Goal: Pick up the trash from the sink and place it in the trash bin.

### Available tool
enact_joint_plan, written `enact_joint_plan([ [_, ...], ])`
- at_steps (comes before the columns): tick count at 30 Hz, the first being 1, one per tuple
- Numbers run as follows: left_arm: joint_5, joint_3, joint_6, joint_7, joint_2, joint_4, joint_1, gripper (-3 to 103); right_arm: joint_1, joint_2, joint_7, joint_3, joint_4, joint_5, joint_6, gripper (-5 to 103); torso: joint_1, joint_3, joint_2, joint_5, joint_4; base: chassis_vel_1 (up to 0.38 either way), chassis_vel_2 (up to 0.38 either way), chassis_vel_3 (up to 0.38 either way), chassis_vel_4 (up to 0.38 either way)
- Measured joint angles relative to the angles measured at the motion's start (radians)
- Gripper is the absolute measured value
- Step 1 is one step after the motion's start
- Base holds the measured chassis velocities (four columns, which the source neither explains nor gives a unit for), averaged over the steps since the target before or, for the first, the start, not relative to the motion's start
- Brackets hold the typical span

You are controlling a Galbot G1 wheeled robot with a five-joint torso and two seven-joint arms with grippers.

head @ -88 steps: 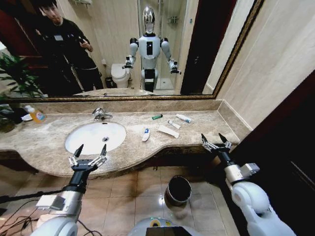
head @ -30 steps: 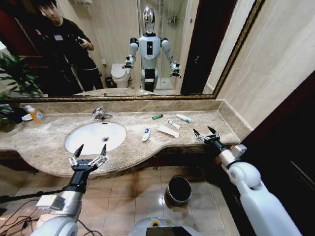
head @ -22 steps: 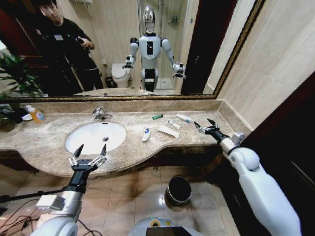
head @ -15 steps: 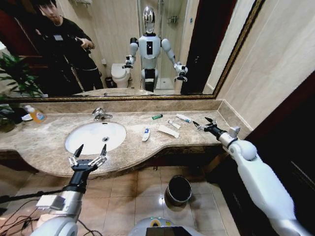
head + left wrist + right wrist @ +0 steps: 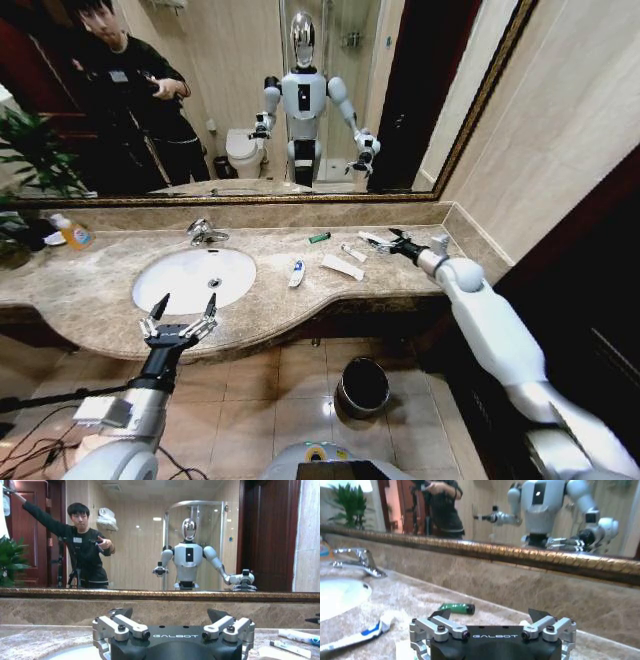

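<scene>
Right gripper (image 5: 392, 240), fingers spread and empty, hovers just beside the white-and-blue tube (image 5: 373, 239) lying flat on the marble counter (image 5: 100, 290) beside the sink (image 5: 192, 278); left gripper (image 5: 180, 318), also open, idles far off.

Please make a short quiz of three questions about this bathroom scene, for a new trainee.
1. True or false: the right gripper is above the counter near the small white tube.
2. Where does the trash bin stand? A) on the counter B) on the floor C) in the sink
3. Fill in: the left gripper, open, is in front of the ____.

Key: 1 true; 2 B; 3 sink.
</scene>
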Motion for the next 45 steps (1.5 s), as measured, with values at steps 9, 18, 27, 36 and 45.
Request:
enact_joint_plan([
  [9, 0.0, 0.0, 0.0, 0.0, 0.0, 0.0, 0.0, 100, 0.001, 0.015, 0.044, -0.022, -0.03, -0.005, -0.034, 100, 0.0, 0.0, 0.0, 0.0004, -0.0003, 0.0, 0.0, 0.0, 0.0],
  [18, 0.0, 0.0, 0.0, 0.0, 0.0, 0.0, 0.0, 100, -0.018, 0.019, 0.045, -0.041, -0.021, -0.015, -0.039, 100, 0.0, 0.0, 0.0, -0.0002, 0.0, 0.0, 0.0, 0.0, 0.0],
  [27, 0.0, 0.0, 0.0, 0.0, 0.0, 0.0, 0.0, 100, -0.173, -0.002, 0.037, -0.008, 0.107, -0.043, -0.019, 100, 0.0, 0.0, 0.0, -0.0001, -0.0002, 0.0, 0.0, 0.0, 0.0],
  [36, 0.0, 0.0, 0.0, 0.0, 0.0, 0.0, 0.0, 100, -0.248, 0.011, 0.037, 0.005, 0.158, -0.078, -0.005, 100, 0.0, 0.0, 0.0, -0.0001, -0.0001, 0.0, 0.0, 0.0, 0.0],
  [45, 0.0, 0.0, 0.0, 0.0, 0.0, 0.0, 0.0, 100, -0.244, 0.043, 0.05, -0.02, 0.174, -0.112, -0.007, 100, 0.0, 0.0, 0.0, -0.0002, -0.0001, 0.0, 0.0, 0.0, 0.0],
])
